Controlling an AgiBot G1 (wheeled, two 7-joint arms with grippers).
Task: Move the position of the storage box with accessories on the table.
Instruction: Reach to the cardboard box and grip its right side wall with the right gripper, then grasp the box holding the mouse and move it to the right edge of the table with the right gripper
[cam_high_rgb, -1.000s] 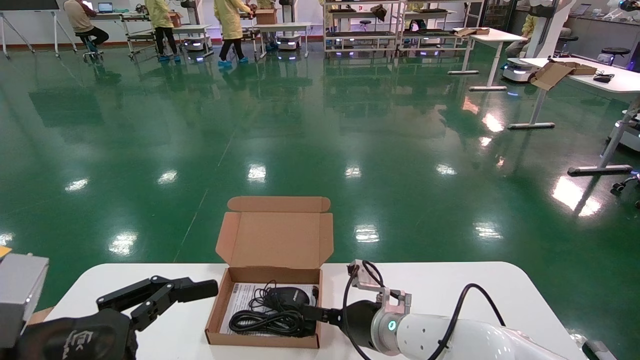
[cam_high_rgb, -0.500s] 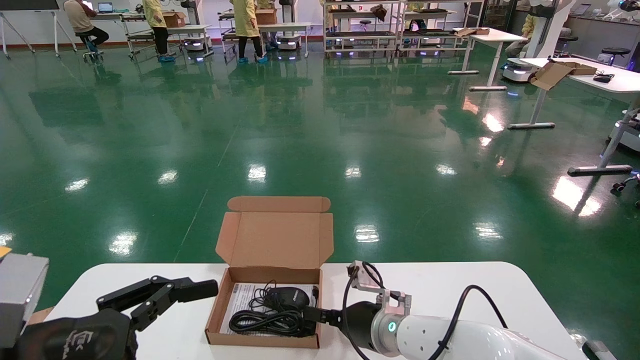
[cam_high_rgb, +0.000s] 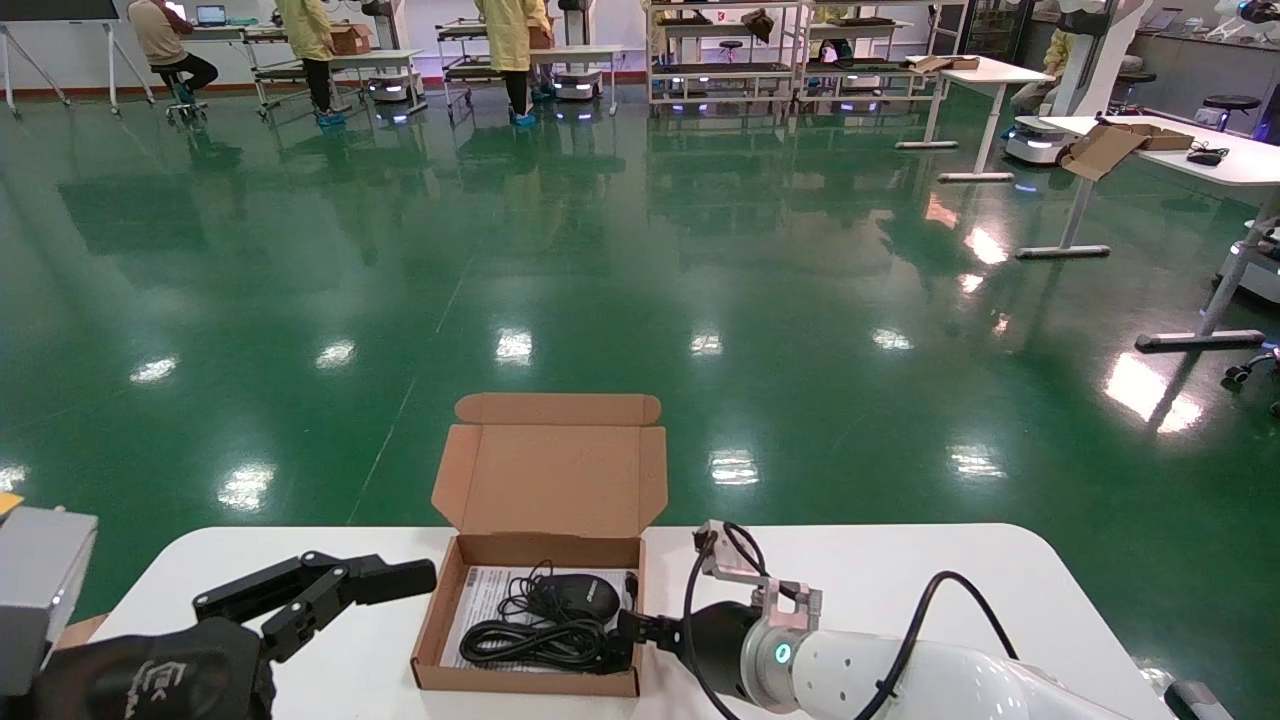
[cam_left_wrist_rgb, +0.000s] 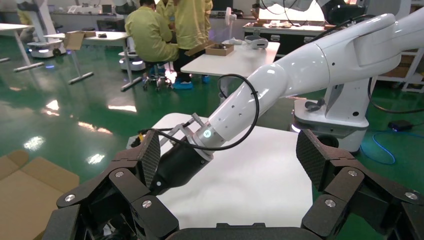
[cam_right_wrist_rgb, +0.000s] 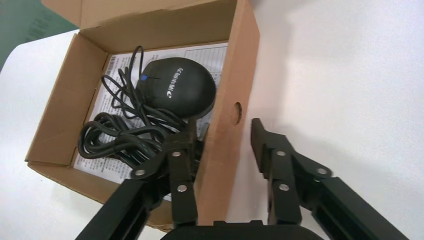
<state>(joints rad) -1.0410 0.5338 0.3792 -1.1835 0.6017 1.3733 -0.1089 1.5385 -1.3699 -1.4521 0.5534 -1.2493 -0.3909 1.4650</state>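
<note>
Jaws: right gripper (cam_right_wrist_rgb: 227, 140) straddles storage box (cam_high_rgb: 530, 620) right wall, apart, not clamped; left gripper (cam_high_rgb: 340, 585) spread, left of box.
Contents: mouse (cam_right_wrist_rgb: 175, 87), paper (cam_high_rgb: 480, 600).

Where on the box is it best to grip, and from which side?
Probably the box's right side wall, from the right: the right gripper already straddles that thin upright wall, one finger inside near the mouse, one outside. The raised lid blocks the far side.

Mouse (cam_right_wrist_rgb: 177, 86) + cable hide most of paper sheet (cam_right_wrist_rgb: 112, 87); print illegible.
</note>
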